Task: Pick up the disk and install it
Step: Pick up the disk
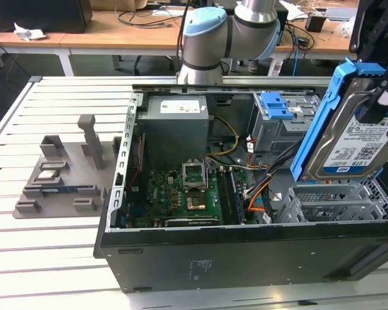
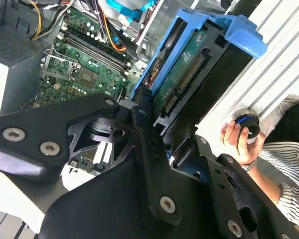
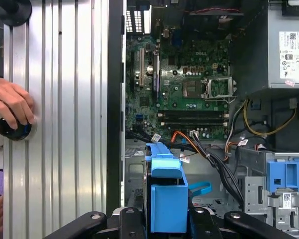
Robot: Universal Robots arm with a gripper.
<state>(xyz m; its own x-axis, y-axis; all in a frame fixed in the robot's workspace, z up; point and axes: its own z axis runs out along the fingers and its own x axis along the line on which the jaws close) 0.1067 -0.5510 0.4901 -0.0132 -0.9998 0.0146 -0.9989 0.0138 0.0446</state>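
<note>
Holding, item one: the disk (image 1: 355,139), pinched between my jaws, which are held about half open by its thickness, with my gripper (image 1: 378,106) at its upper end.

Position: lifted clear and tilted, label toward the exterior view, hanging above the grey drive cage (image 1: 336,201) at the exterior view's right end of the open computer case (image 1: 246,258). As far as I can judge, it touches nothing but me.

Nearby, inside the case: a fixed blue bracket (image 1: 276,104) beyond the cage; the motherboard (image 1: 187,194), well apart.

Outside the case: a slatted metal table (image 1: 58,245) carrying a grey parts fixture (image 1: 58,174); a person's hand (image 3: 10,107) resting on a dark knob (image 3: 12,128).

Status: pick-up done, by my reckoning. Installation not done; the disk sits in no bay, and the cage slots beneath it look vacant.
</note>
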